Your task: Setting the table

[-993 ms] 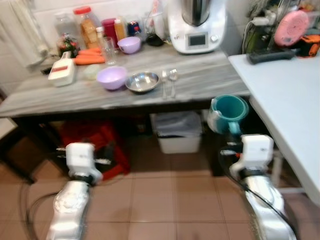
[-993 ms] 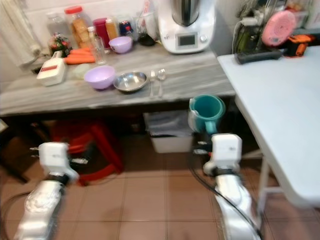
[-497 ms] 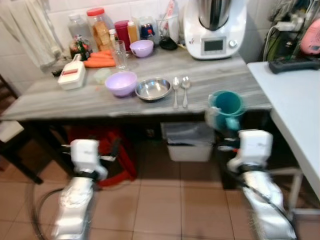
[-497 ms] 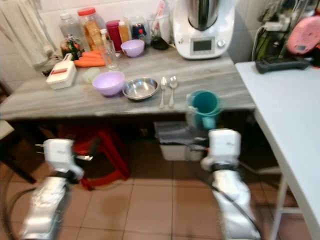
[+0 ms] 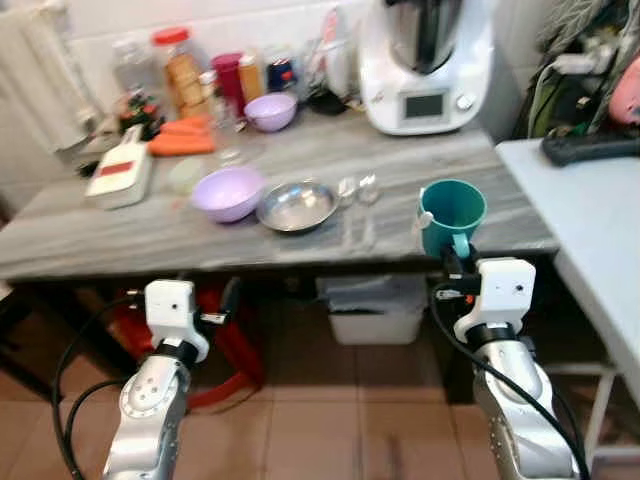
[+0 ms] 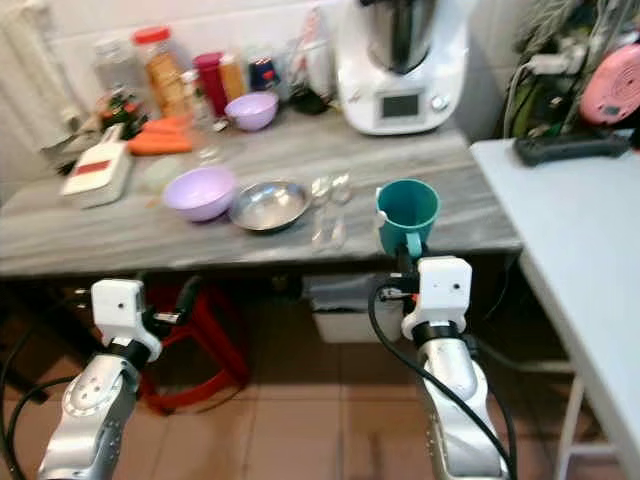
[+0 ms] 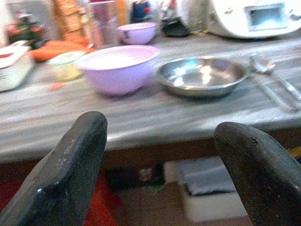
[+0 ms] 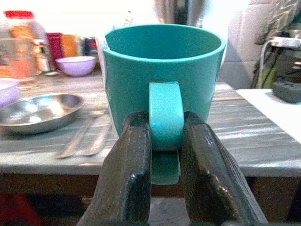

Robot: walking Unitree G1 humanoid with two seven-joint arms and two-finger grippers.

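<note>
I see a teal mug (image 8: 162, 75) pinched at its handle between the black fingers (image 8: 127, 183) of my right hand (image 8: 164, 141). The worktop (image 5: 150, 225) is grey with a streaked, wood-like grain. On it sit a lilac bowl (image 5: 227, 192), a shiny silver dish (image 5: 296, 205) and a smaller lilac bowl (image 5: 270, 111) further back. Orange carrots (image 5: 182, 140) lie beside a white box with a red band (image 5: 118, 172). The appliance (image 5: 425, 65) is white. Under the worktop I see a red stool (image 5: 230, 340) on terracotta floor tiles (image 5: 330, 440). My arms are silver.

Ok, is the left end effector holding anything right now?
No, the left end effector is open and holds nothing, its fingers spread in front of the table edge.
</note>
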